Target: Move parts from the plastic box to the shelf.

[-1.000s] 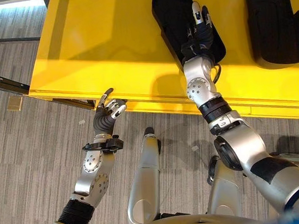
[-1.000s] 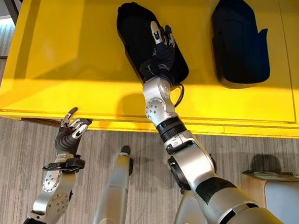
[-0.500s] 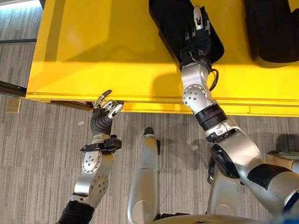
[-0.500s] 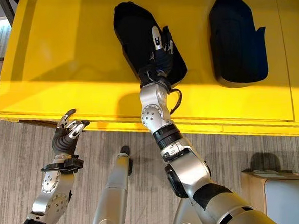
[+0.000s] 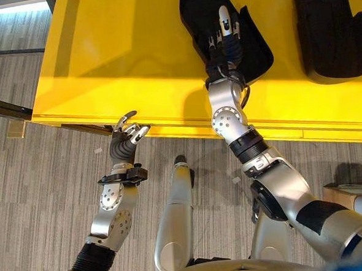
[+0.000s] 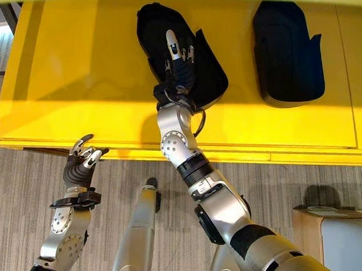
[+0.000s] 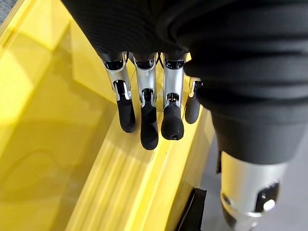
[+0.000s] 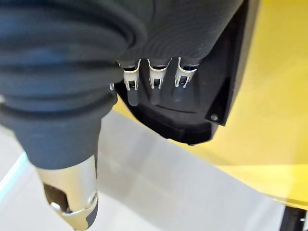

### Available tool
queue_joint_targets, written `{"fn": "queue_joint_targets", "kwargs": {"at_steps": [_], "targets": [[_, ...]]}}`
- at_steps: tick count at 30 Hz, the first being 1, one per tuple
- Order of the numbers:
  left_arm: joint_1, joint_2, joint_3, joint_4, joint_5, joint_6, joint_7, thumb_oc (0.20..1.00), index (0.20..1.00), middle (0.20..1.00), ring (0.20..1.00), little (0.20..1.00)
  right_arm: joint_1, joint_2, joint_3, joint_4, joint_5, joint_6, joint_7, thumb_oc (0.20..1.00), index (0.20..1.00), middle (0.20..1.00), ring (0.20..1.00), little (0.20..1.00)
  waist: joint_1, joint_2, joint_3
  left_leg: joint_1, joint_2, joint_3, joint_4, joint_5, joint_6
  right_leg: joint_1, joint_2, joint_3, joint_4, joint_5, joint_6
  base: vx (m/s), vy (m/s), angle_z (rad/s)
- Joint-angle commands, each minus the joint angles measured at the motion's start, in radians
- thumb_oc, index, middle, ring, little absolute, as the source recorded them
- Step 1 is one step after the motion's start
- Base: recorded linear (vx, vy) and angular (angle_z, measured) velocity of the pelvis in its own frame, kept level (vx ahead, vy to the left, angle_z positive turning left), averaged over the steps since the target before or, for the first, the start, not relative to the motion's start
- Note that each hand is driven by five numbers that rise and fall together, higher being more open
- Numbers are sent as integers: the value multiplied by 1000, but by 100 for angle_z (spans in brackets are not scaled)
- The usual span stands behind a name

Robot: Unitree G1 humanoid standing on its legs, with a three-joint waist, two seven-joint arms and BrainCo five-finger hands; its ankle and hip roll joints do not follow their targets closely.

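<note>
A black moulded part lies on the yellow shelf, its long side slanted across the surface. My right hand rests on top of it with straight fingers laid flat on the dark plastic, so it is open. A second black part lies further right on the shelf, untouched. My left hand hovers at the shelf's front edge, relaxed fingers over the yellow lip and holding nothing.
Grey striped carpet runs in front of the shelf. A tan box stands on the floor at the lower right. A dark rail and a small tan scrap lie by the shelf's left end.
My right hand has slid left along the black part, and its forearm has swung left. The left hand has stayed near the shelf edge.
</note>
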Motion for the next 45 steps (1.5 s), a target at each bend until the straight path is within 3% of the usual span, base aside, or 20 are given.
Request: {"fn": "queue_joint_targets", "kwargs": {"at_steps": [1, 22, 45], "targets": [[-58, 13, -23, -29, -3, -28, -10, 1000, 1000, 1000, 1000, 1000, -33, 55, -42, 22, 18, -5, 46, 1000, 1000, 1000, 1000, 1000, 28, 2, -16, -24, 36, 38, 36, -14, 22, -97, 17, 29, 57, 132, -49, 0, 0, 0], [-59, 7, -29, -24, -16, -38, -12, 1000, 1000, 1000, 1000, 1000, -31, 131, -32, 151, 110, 13, 82, 1000, 1000, 1000, 1000, 1000, 44, 7, -9, -7, 33, 38, 27, -16, 22, -85, 14, 31, 57, 128, -48, 0, 0, 0], [-63, 5, -18, -23, -28, -41, -5, 1000, 1000, 1000, 1000, 1000, -24, 200, 24, 70, 163, -15, 112, 1000, 1000, 1000, 1000, 1000, 53, 15, -12, 15, 28, 37, 12, -9, 22, -73, 9, 32, 53, 133, -45, 0, 0, 0]]}}
